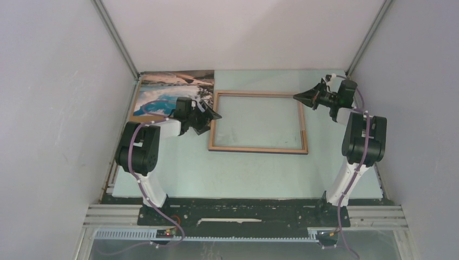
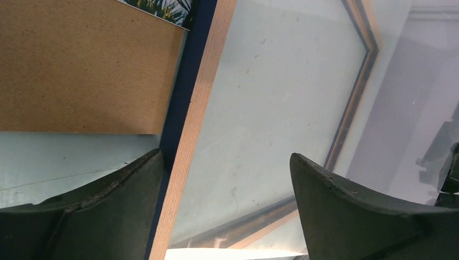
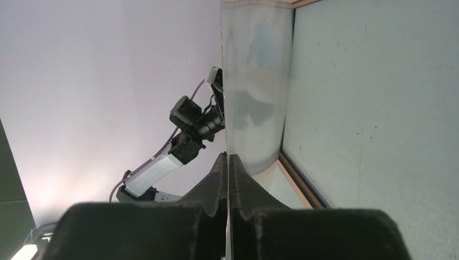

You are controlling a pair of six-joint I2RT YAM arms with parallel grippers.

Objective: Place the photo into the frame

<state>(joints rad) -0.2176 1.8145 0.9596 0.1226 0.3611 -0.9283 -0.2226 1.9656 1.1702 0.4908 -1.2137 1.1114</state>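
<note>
Left arm (image 1: 142, 145) with jaws wide apart; right arm (image 1: 364, 138) with jaws tight together.

Backing board (image 2: 81, 65): plain brown, flat on tabletop (image 1: 243, 173), far-left corner. Tabletop: pale green, faint specks. Enclosure walls (image 1: 54, 108): white, on left, right and back. Metal posts (image 1: 116, 40): one in each back corner. Near edge: black base plate (image 1: 243, 208), aluminium rails (image 1: 379, 216), slotted cable duct (image 1: 243, 236).

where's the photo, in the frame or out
Out. The photo lies on a brown board left of the frame, whose inside shows only table.
</note>
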